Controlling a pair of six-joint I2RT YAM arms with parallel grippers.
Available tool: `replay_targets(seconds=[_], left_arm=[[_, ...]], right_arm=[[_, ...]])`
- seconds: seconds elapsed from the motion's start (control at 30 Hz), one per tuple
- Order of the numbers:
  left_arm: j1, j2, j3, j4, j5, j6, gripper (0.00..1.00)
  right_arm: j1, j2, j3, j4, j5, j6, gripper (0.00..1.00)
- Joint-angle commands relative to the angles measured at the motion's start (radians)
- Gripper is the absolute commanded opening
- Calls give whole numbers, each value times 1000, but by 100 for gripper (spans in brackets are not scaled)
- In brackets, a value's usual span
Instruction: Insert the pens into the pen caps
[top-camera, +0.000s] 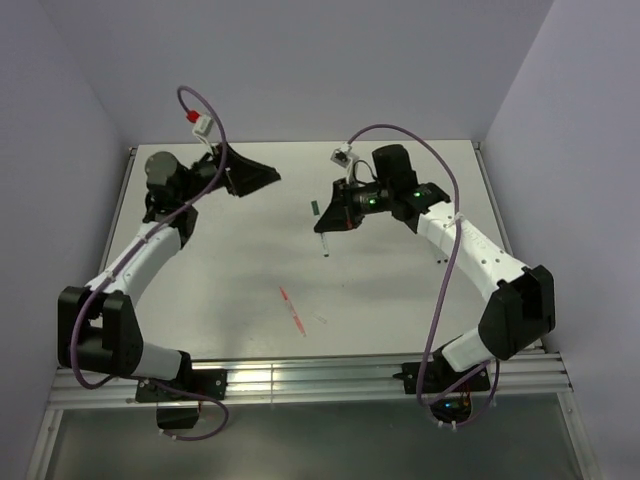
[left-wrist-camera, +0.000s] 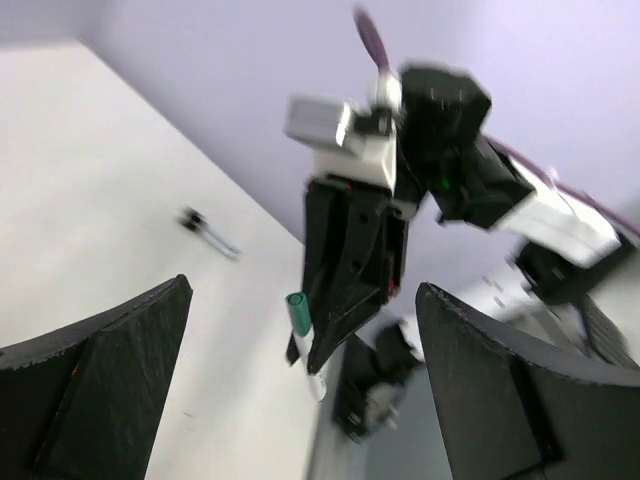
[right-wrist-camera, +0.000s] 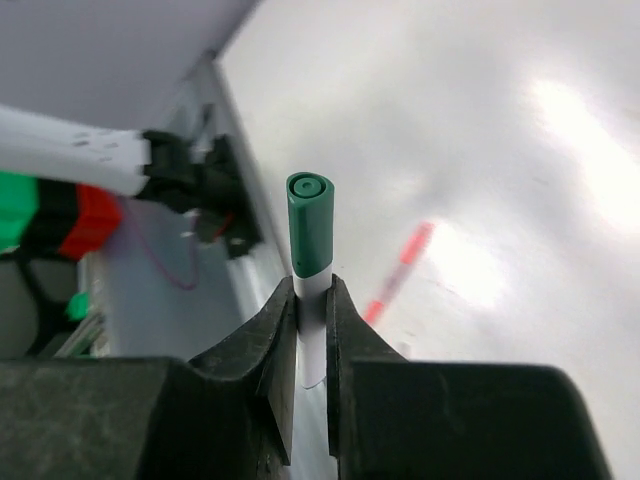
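The right claw (right-wrist-camera: 311, 290) is pressed together on the white pen (right-wrist-camera: 311, 345), pinching its barrel between the two fingertips. The dark green cap (right-wrist-camera: 310, 225) sits on the pen's end and stands just clear of the fingertips, its round end facing the right wrist camera. From above, the pen crosses the tips of this claw at a slant. The capped end (top-camera: 313, 208) points toward the far side of the table (top-camera: 230, 290), and the white barrel with a small dark tip (top-camera: 326, 250) sticks out on the near side. The left wrist view shows the same pen held up off the table, with the cap on top and the bare white end poking out below the fingers.

The left claw (top-camera: 252, 178) is spread wide and grips nothing. It hangs over the far left part of the table, well apart from the held pen, and its open fingers (left-wrist-camera: 110, 370) face the right claw.

The red pen (top-camera: 292, 310) lies flat on the table, nearer the arm bases and between the two arms, well apart from both claws. In the left wrist view a blurred grey pen with a dark end (left-wrist-camera: 208, 230) lies on the table beyond the right claw. Whether that dark end is a cap cannot be told.
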Motion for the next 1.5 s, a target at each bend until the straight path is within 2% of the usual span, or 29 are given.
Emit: replay_targets(seconds=[0.0,0.03,0.1,0.2,0.33,0.47,0.6,0.83,1.2,1.47], left_arm=[[71,-62,135,-454,-129,354,99],[94,-64,155,-534,-197,394,100],[108,-65,207,-705,-282,482,99],[114,-87,221,-786,-403,543,99],[114,-77,275,-893,-450,651,99],[116,-96,257,-885,-442,666,99],[116,-94,252,-868,-353,608,99],[116,-76,269,-866,-345,570,100],[116,-74,266,-863,-379,570,100],[116,-71,261,-852,-384,561,100]], right_arm=[[-92,-36,-11,-140,100,-164,0],[-111,-24,-10,-175,192,-201,0],[-170,16,-10,-246,246,-267,0],[-262,81,7,-315,355,-322,0],[-355,188,74,-419,501,-396,0],[-419,304,102,-458,639,-415,0],[-468,381,119,-461,688,-418,0],[-484,499,170,-459,768,-409,0],[-531,575,228,-468,829,-366,0],[-556,596,206,-468,851,-376,5]])
